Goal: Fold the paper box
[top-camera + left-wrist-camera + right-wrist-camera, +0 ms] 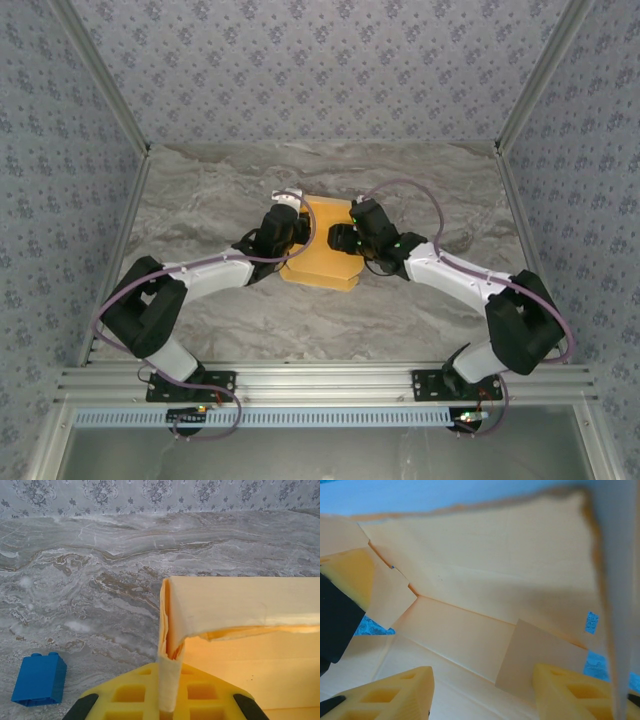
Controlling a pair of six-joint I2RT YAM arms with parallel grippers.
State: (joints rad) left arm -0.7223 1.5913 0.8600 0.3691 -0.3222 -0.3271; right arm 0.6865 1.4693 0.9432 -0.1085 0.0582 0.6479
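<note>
Yellow-orange card, the paper box (322,262) lay in the middle of the table (200,200) between my two arms. My left gripper (168,685) was pinched tight on the upright edge of one flap, with a blue block (39,678) on the marble off to its side. My right gripper (480,680) stood partly spread among the folded panels, its fingers (395,692) clasping nothing I could see.

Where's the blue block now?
Left wrist view, lower left: the blue block stands on the marble table, apart from the paper box and left of its flap pinched by the left gripper.
</note>
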